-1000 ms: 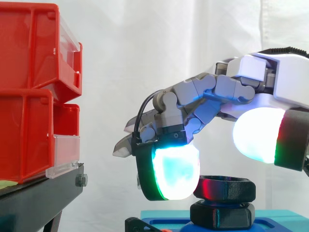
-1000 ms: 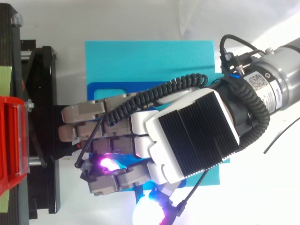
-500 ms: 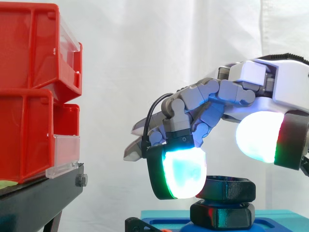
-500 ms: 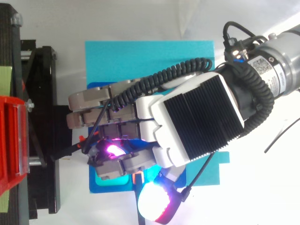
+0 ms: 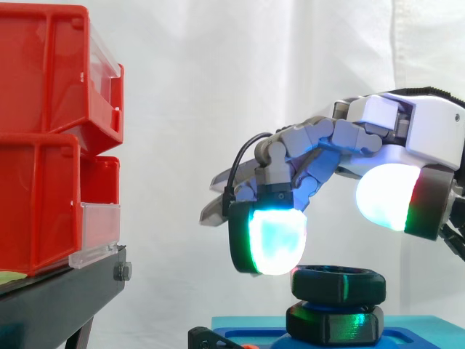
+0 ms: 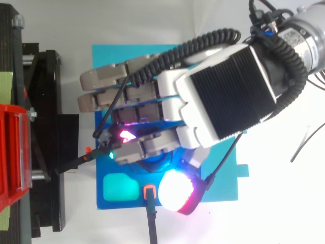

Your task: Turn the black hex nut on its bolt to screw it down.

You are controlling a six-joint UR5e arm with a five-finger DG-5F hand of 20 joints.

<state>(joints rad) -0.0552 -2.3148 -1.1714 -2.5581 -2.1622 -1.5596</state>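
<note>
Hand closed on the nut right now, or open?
Open. Side view: the hand has its thumb pad clear above the black hex nut; a finger pad sits by its upper left edge, touching or not I cannot tell.

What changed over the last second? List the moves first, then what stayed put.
The robot hand rose and shifted right in the side view. Its cyan-glowing fingertip pad lifted from beside the black hex nut to about the nut's top edge. From above, the wrist swung toward the top edge. Nothing was grasped, and whether the nut turned is unclear. The red plastic bins and blue base plate stayed put.
</note>
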